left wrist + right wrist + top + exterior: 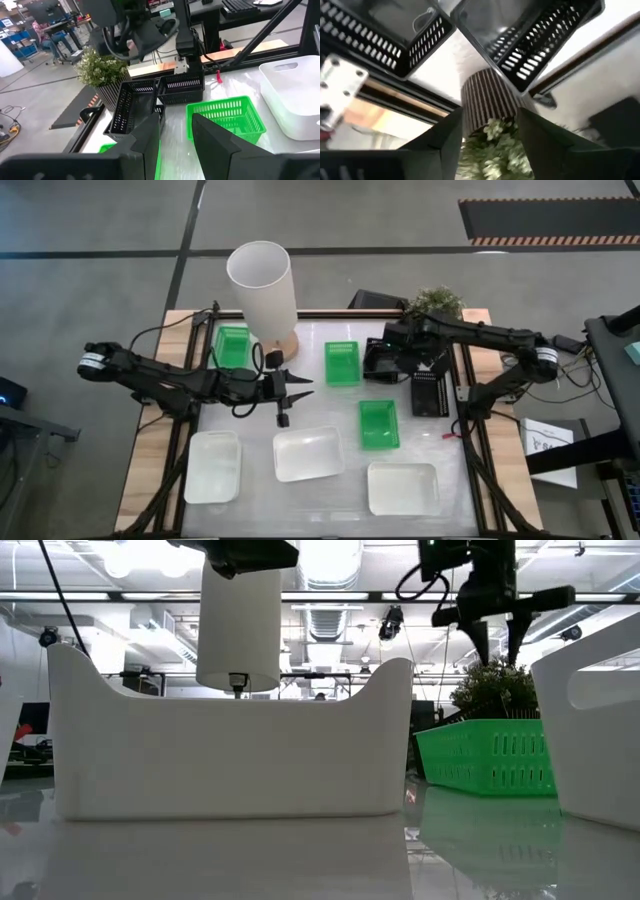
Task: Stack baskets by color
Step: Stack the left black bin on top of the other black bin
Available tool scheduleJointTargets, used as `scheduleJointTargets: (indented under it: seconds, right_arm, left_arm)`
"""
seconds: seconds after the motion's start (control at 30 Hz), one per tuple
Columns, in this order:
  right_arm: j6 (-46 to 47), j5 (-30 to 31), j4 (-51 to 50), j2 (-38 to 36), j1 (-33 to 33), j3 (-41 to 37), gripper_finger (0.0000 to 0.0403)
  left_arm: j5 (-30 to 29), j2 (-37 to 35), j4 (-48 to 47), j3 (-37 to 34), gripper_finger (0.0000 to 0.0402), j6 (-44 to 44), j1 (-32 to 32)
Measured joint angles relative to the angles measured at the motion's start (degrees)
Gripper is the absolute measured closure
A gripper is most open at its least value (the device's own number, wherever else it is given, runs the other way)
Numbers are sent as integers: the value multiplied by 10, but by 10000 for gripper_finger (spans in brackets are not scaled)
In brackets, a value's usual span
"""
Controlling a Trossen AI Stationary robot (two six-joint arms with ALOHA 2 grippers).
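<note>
While the left tool (300, 392) hovered part-open and empty beside the lamp (262, 290), green baskets (233, 346) and white baskets (309, 453) lay spread around it on the bench (340, 485); the right tool (392, 352), open and empty, hung over two black baskets (395, 35) near the plant (435, 302).

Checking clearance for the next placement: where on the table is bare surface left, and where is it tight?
Bare table lies between the left gripper, the middle white basket and the loose green basket; another patch sits right of that green basket. Tight: the far right corner, where the right gripper hangs over two black baskets beside the plant.
</note>
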Motion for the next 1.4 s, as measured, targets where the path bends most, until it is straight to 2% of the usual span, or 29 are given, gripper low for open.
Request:
scheduleJointTargets:
  seconds: [0.2,0.67,1.07,1.4]
  right_arm:
    - [-54,0,9,40,0,-7,209]
    - [-59,0,13,117,0,-9,246]
    - [-71,-1,15,124,0,-13,290]
    - [-69,-1,16,123,0,-15,344]
  left_arm:
    - [0,0,0,-1,302,0,0]
    - [0,0,0,-2,302,0,0]
    - [0,0,0,-2,302,0,0]
    - [0,0,0,-2,302,0,0]
